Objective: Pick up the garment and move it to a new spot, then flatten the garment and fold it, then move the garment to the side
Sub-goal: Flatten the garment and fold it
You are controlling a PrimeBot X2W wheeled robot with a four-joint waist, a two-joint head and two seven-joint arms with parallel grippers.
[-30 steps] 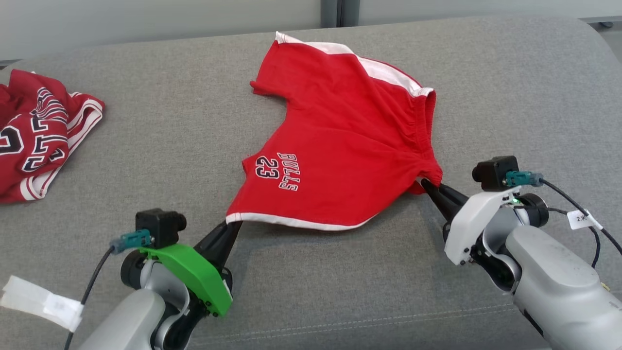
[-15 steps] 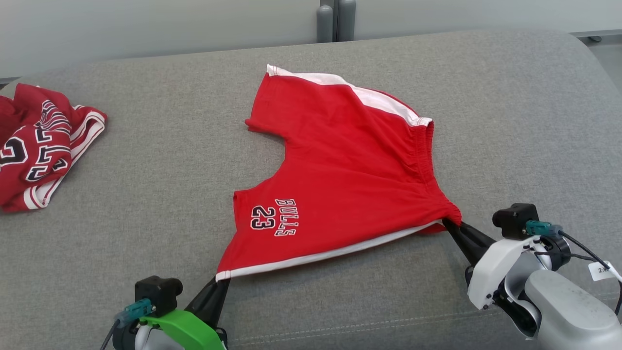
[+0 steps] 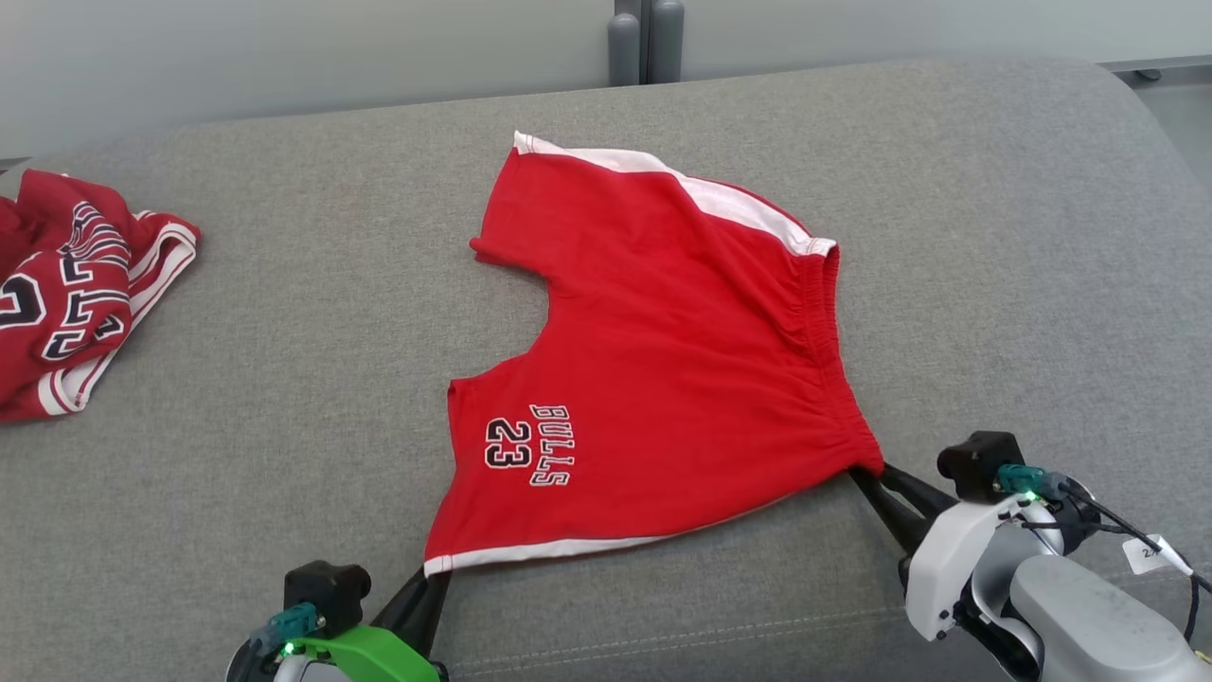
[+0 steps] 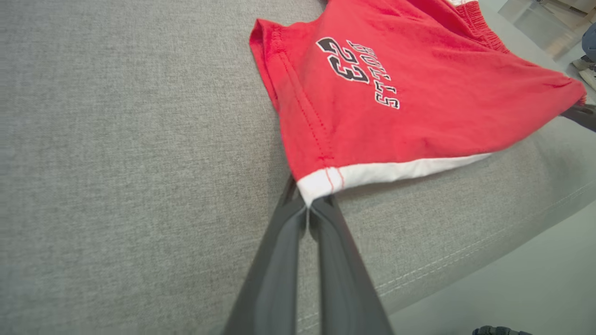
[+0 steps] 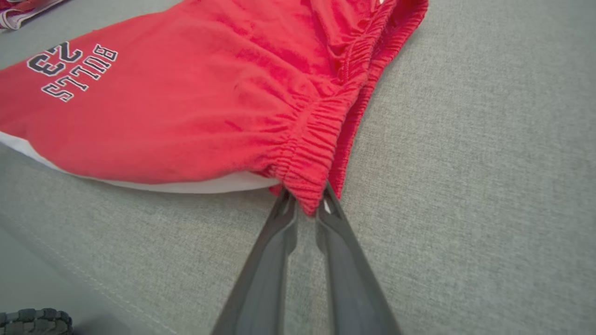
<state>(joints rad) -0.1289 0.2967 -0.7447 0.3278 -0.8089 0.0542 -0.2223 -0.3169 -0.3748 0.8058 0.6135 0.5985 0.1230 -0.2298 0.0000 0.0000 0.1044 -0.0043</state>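
Red shorts (image 3: pixel 663 350) spread ahead; left gripper (image 3: pixel 436 572) pinches hem corner, right gripper (image 3: pixel 862 473) pinches waistband end.

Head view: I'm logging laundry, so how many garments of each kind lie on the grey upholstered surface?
red Bulls shorts: 1
crumpled red jersey: 1
Total: 2

Your surface: grey fabric cushion (image 3: pixel 284 426), one pair of red shorts (image 3: pixel 663 360) printed BULLS 23 spread on it, one crumpled red jersey (image 3: pixel 66 284) well to the shorts' left, stitched seam (image 3: pixel 682 637) on the shorts' near side.
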